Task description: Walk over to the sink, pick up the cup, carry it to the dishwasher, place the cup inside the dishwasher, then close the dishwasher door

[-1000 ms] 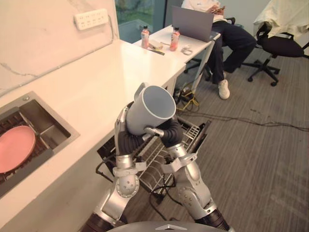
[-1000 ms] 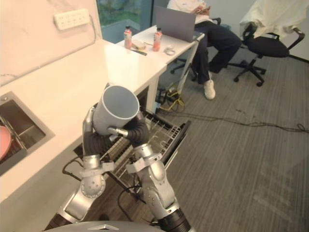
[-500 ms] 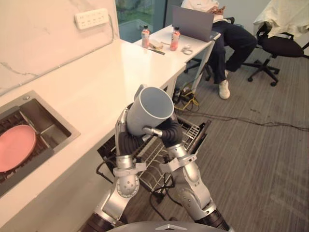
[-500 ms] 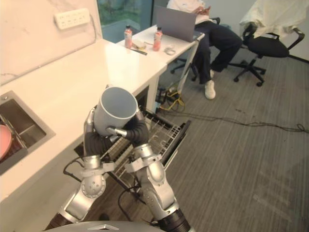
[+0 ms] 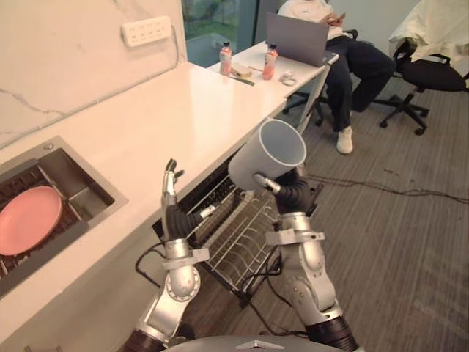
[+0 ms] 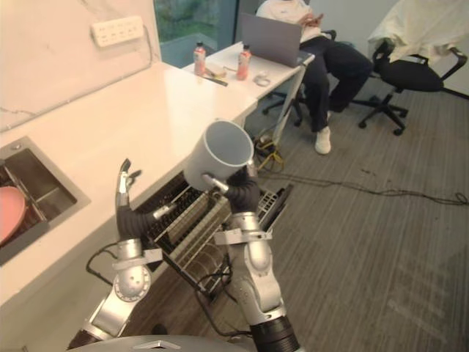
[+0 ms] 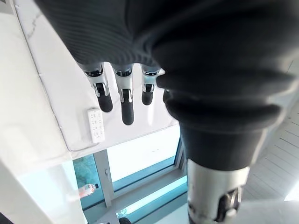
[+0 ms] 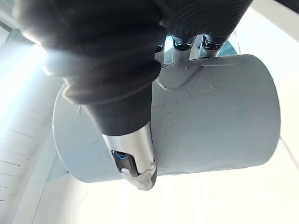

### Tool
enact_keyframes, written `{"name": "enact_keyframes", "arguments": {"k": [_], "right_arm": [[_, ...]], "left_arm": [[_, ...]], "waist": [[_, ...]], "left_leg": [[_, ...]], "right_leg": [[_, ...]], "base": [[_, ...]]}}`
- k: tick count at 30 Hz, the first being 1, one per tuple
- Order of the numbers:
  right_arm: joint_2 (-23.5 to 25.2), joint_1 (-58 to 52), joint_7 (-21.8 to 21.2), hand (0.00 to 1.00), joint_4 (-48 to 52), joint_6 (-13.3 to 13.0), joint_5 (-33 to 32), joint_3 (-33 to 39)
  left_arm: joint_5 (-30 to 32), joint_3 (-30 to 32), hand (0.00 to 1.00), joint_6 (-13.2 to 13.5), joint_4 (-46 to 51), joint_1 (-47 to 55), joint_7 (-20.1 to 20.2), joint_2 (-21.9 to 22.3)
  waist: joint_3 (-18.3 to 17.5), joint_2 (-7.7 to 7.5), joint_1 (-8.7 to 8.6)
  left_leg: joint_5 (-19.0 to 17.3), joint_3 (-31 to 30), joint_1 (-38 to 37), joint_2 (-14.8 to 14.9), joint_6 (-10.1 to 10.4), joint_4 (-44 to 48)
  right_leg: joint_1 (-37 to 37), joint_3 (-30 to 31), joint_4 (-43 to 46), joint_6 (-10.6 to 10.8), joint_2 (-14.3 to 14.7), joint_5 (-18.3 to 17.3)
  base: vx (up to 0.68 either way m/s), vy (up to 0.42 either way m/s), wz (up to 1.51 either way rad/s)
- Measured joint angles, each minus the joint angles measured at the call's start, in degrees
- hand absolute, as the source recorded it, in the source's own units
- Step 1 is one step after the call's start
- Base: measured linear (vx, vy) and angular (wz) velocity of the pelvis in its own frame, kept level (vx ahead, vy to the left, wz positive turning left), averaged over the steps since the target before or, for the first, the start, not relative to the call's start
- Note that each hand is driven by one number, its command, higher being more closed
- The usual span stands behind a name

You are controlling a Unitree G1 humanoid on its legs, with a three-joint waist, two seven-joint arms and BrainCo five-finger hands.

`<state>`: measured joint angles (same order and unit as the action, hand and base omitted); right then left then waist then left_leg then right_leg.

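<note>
Cup (image 5: pixel 267 152) gripped by the right robot hand (image 5: pixel 286 192) above the open dishwasher rack (image 5: pixel 233 238).

In the left eye view the grey cup is seen tilted over the rack, while the left robot hand (image 5: pixel 171 189) is raised beside the rack, empty. In the left wrist view its fingers (image 7: pixel 126 100) are shown straight. In the right wrist view the thumb (image 8: pixel 133 158) is pressed on the cup wall, with the fingers curled round the far side. The cup is judged rigid, light and smooth, so likely slippery; it is best clasped round the wall.

The matt grey cup (image 5: pixel 265 157) seems plastic, the counter (image 5: pixel 146 125) glossy, the rack (image 5: pixel 236 238) metal wire.
</note>
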<state>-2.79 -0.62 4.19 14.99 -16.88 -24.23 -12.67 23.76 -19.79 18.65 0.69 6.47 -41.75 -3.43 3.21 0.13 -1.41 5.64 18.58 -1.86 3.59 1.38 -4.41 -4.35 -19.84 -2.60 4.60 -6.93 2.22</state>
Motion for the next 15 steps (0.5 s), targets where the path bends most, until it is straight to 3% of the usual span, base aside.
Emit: {"name": "enact_keyframes", "arguments": {"k": [2, 5, 7, 9, 11, 15], "right_arm": [[-0.1, -1.0, 0.0, 1.0, -0.5, 1.5, 0.1, 2.6], [-1.7, -1.1, -1.5, 1.0, -5.3, 6.2, 1.6, 6.3], [-4.9, 1.3, -2.8, 1.0, -15.4, 10.3, 2.2, 7.7], [-8.0, 7.1, -2.9, 1.0, -23.4, 12.9, 3.2, 8.5], [-11.3, 14.6, -2.9, 1.0, -30.3, 15.3, 3.9, 8.8], [-14.5, 19.9, -3.5, 1.0, -32.6, 18.4, 4.5, 8.8]], "left_arm": [[-0.6, 2.1, 0.0, 0.0, -1.9, 0.2, 0.2, 0.0], [-4.6, 5.8, 0.0, 0.1, -5.0, 0.6, 2.7, -0.1], [-8.9, 8.3, 0.0, 0.2, -9.0, -0.3, 4.8, -0.1], [-10.2, 9.6, 0.0, 2.6, -10.6, -3.0, 5.2, -1.4], [-12.5, 10.1, 0.0, 5.0, -12.0, -7.1, 6.6, -3.4], [-16.7, 11.1, 0.0, 8.0, -11.6, -8.5, 13.2, -5.2]], "waist": [[0.0, 0.02, 0.05], [0.0, 0.06, 0.08], [1.3, 0.01, 0.38], [4.7, 0.67, 1.78], [8.4, 1.99, 3.0], [10.4, 3.11, 3.61]], "left_leg": [[0.2, -0.6, 0.3, -0.1, 0.0, 0.0], [0.9, -1.9, 1.7, -0.2, -0.3, 0.1], [0.0, -4.5, 6.4, 0.3, -0.4, 4.5], [-1.3, -5.3, 10.9, 1.6, 0.1, 8.5], [-0.3, -6.2, 13.2, 2.0, 0.0, 8.9], [2.5, -7.8, 13.7, 1.5, -0.1, 5.1]], "right_leg": [[0.0, -0.6, 0.0, 0.3, -0.1, 0.2], [0.4, -1.9, 0.0, 0.3, -0.1, 0.4], [2.2, -4.0, 0.7, 0.1, -0.1, 0.6], [4.7, -4.4, 1.5, -0.9, 0.1, 0.8], [6.8, -5.0, 2.2, -1.3, 0.3, 1.4], [8.7, -6.2, 3.3, -1.5, 0.2, 1.3]], "base": [[0.0, 0.002, 0.18], [-0.02, 0.001, 0.24], [-0.07, -0.001, 0.43], [-0.14, 0.008, 0.2], [-0.19, 0.017, 0.1], [-0.09, 0.016, 0.13]]}}
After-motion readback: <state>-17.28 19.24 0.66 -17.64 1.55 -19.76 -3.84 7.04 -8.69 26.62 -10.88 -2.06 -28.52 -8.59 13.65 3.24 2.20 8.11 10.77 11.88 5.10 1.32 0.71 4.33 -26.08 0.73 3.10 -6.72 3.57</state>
